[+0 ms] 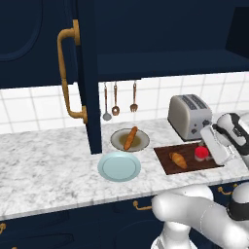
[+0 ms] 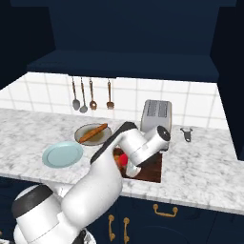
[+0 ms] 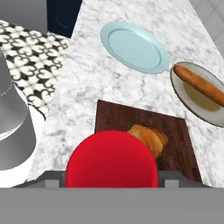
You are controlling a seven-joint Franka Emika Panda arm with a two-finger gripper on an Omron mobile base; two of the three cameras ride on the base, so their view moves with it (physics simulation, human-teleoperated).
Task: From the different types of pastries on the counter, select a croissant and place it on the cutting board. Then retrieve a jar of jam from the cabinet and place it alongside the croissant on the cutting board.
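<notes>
marbled counter (image 1: 48,165), cutting board (image 1: 168,165) (dark wood)

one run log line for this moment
phase: placing jam | gripper: shut on jar of jam | over cutting board | croissant: on board

On the cutting board (image 1: 168,165) we see the croissant (image 1: 178,160) mid-board and the jar of jam (image 1: 202,153) just beside it, near the board's toaster end. Toaster (image 1: 189,115) blocks the back. Open cabinet door (image 1: 89,87) hangs low past the beige plate (image 1: 116,141). Bare counter (image 1: 44,165) beyond the blue plate (image 1: 119,167).
</notes>
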